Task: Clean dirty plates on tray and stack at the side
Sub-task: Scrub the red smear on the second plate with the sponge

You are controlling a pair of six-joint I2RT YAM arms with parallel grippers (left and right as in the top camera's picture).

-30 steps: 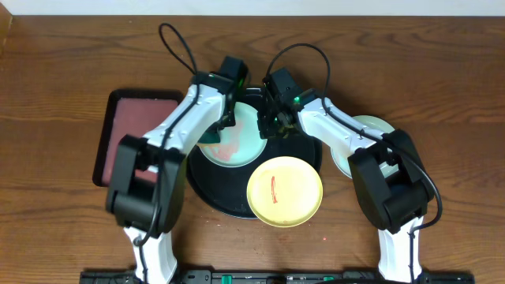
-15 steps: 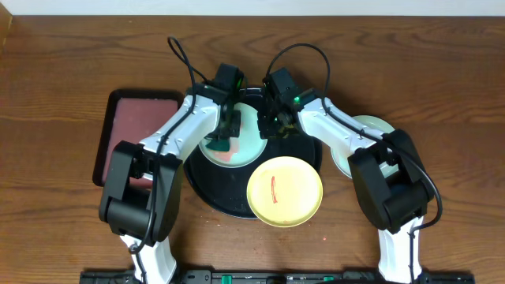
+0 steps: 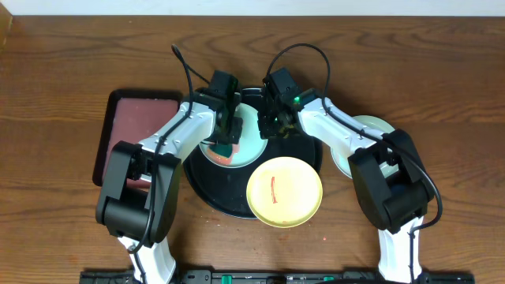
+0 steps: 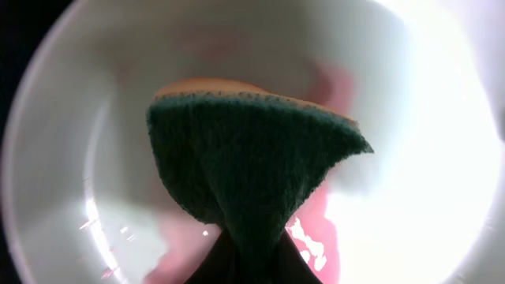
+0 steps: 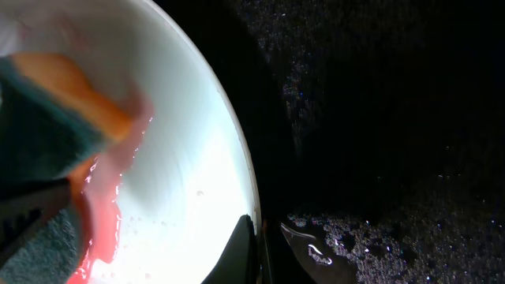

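Note:
A pale blue-green plate point(image 3: 251, 126) smeared with red lies at the back of the black tray point(image 3: 207, 188). My left gripper point(image 3: 225, 130) is shut on a green and orange sponge point(image 3: 223, 148) and presses it onto this plate. The left wrist view shows the sponge point(image 4: 252, 158) on the smeared plate point(image 4: 410, 118). My right gripper point(image 3: 268, 126) is shut on that plate's right rim point(image 5: 189, 181), with one finger on each side of it. A yellow plate point(image 3: 285, 192) with a red streak lies at the tray's front right. Another pale plate point(image 3: 371, 130) lies on the table to the right, partly under my right arm.
A dark red rectangular tray point(image 3: 118, 134) lies on the table to the left of the black tray. In the right wrist view the wet black tray floor point(image 5: 379, 118) lies to the right of the held plate. Both arms cross over the back of the tray.
My left gripper has slid the sponge a little toward the front and right over the blue-green plate. The right gripper and the other plates have not moved.

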